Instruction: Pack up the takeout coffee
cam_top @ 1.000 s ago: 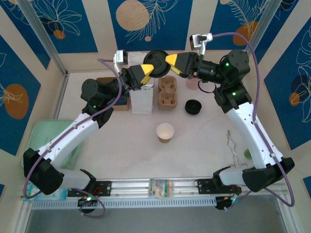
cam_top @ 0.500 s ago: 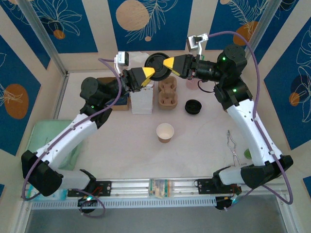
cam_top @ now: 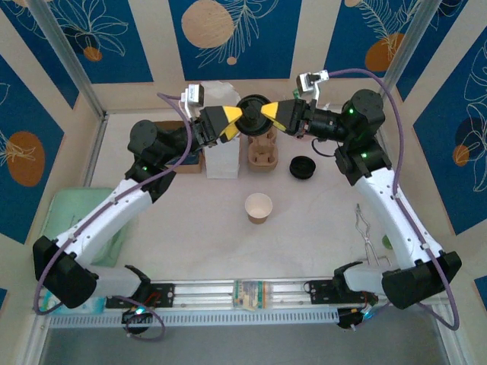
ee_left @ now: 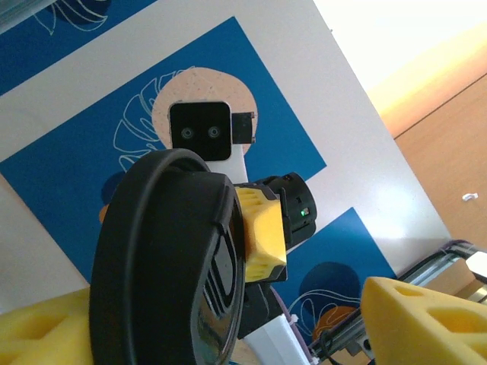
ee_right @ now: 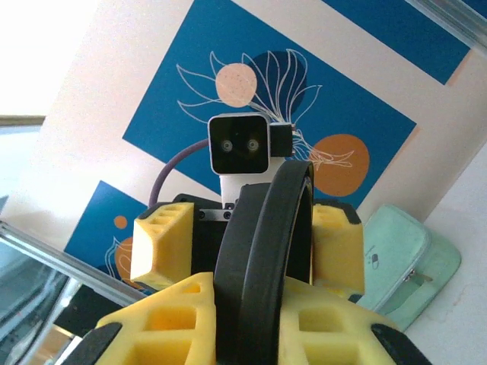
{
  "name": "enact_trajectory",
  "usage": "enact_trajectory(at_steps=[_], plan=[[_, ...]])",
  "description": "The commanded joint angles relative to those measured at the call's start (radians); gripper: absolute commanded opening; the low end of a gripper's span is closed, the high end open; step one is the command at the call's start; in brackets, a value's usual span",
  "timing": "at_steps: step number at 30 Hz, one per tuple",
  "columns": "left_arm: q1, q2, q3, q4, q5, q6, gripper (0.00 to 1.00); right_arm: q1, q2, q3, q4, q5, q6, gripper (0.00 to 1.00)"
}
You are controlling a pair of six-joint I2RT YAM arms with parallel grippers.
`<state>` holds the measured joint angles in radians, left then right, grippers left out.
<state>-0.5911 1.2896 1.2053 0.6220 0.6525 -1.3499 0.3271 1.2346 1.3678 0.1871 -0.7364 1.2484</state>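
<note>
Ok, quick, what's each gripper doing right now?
Left gripper: open, jaws spread beside the round black plastic lid.
Right gripper: shut on that lid.

Nothing can be read: the lid at the tips of the right gripper (cam_top: 268, 112) is plain black, the wall panels (cam_top: 228, 30) beyond it bear only leaf patterns, and the label strip (cam_top: 251, 293) far behind it is blurred.
</note>
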Motion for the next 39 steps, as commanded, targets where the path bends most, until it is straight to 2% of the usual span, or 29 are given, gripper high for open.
enact_trajectory(at_steps=[1, 6, 13, 19, 26, 32, 39], plan=[[0.018, -0.057, -0.021, -0.017, -0.006, 0.051, 0.82, -0.032, -0.059, -0.055, 0.084, 0.037, 0.065, 0.08], [0.049, -0.125, -0.086, -0.199, -0.044, 0.161, 0.88, -0.083, -0.125, -0.148, 0.107, 0.052, 0.104, 0.08], [0.08, -0.196, -0.177, -0.396, -0.126, 0.257, 0.89, -0.11, -0.212, -0.363, 0.137, 0.058, 0.132, 0.08], [0.08, -0.202, -0.221, -0.426, -0.141, 0.28, 0.89, -0.099, -0.257, -0.589, 0.217, 0.059, 0.179, 0.07], [0.08, -0.199, -0.293, -0.386, -0.149, 0.259, 0.89, -0.073, -0.244, -0.808, 0.361, 0.064, 0.229, 0.07], [0.08, -0.202, -0.334, -0.386, -0.155, 0.26, 0.89, -0.048, -0.189, -0.907, 0.437, 0.058, 0.212, 0.07], [0.06, -0.196, -0.445, -0.365, -0.169, 0.26, 0.89, -0.014, -0.051, -0.969, 0.564, 0.047, 0.185, 0.06]])
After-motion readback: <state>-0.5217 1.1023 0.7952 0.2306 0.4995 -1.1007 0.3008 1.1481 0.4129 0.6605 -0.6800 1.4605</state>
